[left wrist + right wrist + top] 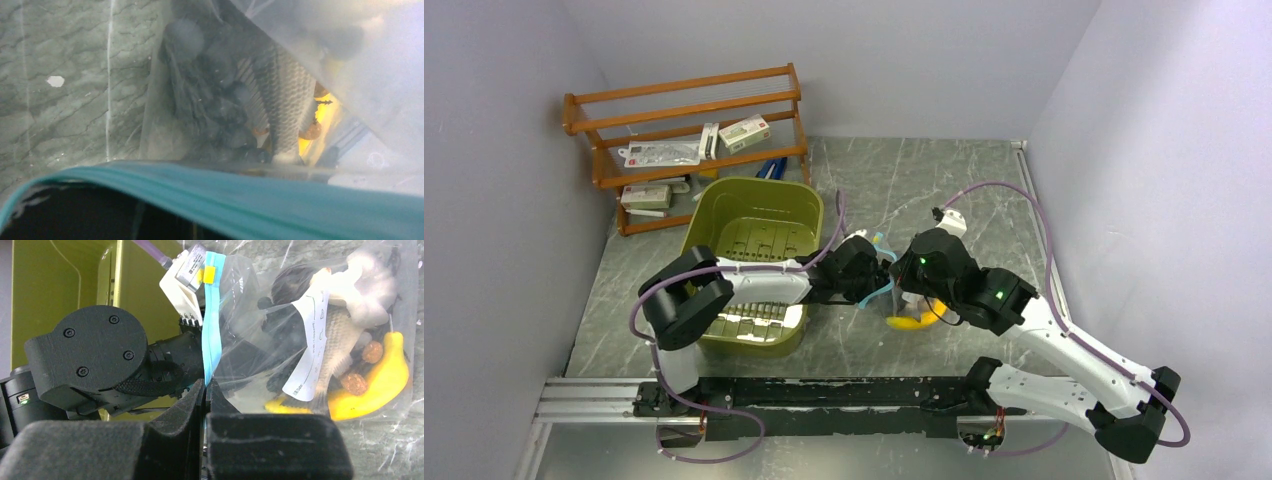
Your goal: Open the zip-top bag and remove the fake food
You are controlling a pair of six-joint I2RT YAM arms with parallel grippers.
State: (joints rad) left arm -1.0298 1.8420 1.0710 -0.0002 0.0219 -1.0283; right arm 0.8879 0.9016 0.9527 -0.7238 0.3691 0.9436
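Zip-top bag pinched at its teal strip by left pincer and right pincer, both pressed together, fake food at right of frame blurred behind plastic, left tips hidden by strip.

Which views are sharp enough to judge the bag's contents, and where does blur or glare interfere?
Left wrist: hazy, shot through the zip-top bag, its teal zip strip a close blur, the fish soft. Right wrist: sharp on banana and fish, glints on plastic. Top external: evenly lit, contents too small.
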